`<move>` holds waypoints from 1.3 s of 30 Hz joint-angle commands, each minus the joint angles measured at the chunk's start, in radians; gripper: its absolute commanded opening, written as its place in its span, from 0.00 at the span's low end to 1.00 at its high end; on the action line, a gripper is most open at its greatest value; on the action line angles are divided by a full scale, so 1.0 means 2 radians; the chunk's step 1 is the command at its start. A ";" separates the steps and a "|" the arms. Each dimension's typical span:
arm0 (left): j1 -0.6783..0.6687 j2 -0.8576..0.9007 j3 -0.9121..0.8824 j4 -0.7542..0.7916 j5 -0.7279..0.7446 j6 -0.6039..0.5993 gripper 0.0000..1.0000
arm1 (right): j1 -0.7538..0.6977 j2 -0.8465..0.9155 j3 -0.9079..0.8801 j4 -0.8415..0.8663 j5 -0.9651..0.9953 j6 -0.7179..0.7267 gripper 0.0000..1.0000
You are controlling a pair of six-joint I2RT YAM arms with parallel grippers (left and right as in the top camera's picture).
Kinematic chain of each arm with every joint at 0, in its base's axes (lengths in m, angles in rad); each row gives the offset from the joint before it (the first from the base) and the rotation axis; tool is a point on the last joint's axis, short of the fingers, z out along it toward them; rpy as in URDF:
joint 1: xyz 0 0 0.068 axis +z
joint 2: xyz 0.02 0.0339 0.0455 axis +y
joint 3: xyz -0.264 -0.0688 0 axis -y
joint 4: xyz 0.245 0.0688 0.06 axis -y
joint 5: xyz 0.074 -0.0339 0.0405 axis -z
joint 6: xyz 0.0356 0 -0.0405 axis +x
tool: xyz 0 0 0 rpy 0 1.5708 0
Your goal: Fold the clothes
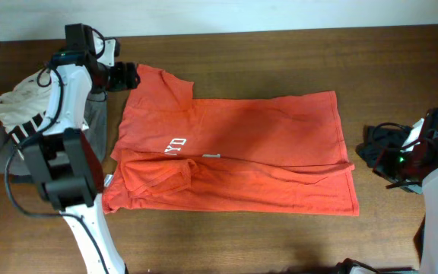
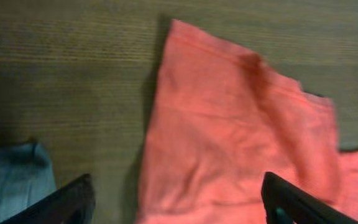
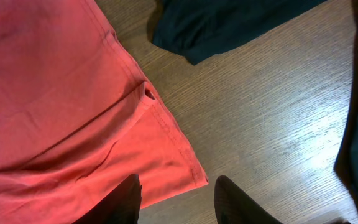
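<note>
At the left edge, a grey garment and a white shirt lie beneath the left arm. The arm bends and reaches toward the far left corner of the surface. The left end effector hovers there, fingers spread wide over one sleeve, gripping nothing. The orange-red T-shirt lies flat mid-surface and looks already folded once along its length. Folding in the sleeve seems the step in hand. The next move probably means lowering and pinching the sleeve's edge. On the right, the right end effector hovers by the hem, partly spread and empty, near a dark garment.
</note>
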 commanded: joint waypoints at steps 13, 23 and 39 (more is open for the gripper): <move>0.000 0.089 0.018 -0.014 0.033 0.008 0.43 | -0.003 0.000 -0.002 0.002 -0.003 -0.002 0.43; 0.001 0.089 0.019 -0.054 0.040 0.008 0.00 | -0.003 0.000 -0.002 0.031 -0.047 -0.028 0.38; 0.002 0.089 0.025 -0.069 0.040 0.002 0.00 | 0.096 0.281 0.278 0.074 -0.115 -0.090 0.57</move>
